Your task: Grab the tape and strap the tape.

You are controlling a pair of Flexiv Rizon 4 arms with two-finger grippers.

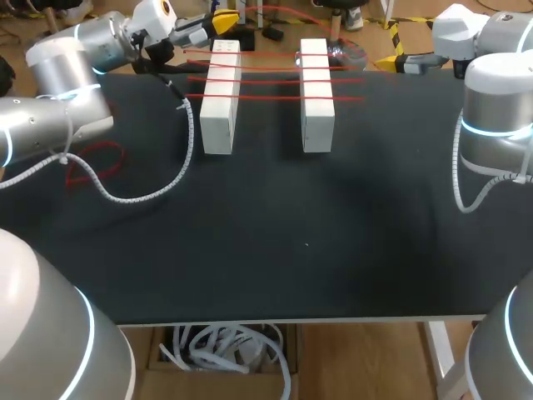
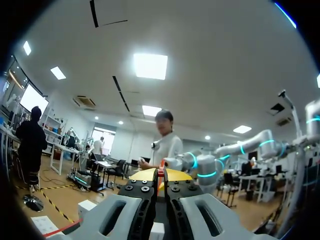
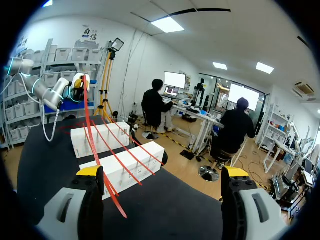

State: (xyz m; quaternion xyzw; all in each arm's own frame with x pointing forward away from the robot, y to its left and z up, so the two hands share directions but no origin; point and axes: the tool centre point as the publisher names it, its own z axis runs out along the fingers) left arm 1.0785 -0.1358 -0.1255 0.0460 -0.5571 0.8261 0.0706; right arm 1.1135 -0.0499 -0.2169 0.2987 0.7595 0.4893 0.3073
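Across two white blocks point(image 1: 220, 100), thin red tape point(image 1: 271, 81) runs in taut lines.

Red tape point(image 1: 266, 81), white blocks point(image 1: 220, 100), black table point(image 1: 291, 250)

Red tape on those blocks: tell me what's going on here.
The left arm, at the table's far edge, has its jaws shut on the red tape, which already runs in several strands across the two white blocks on the black table. The right arm sits at the far right, jaws open, holding nothing.
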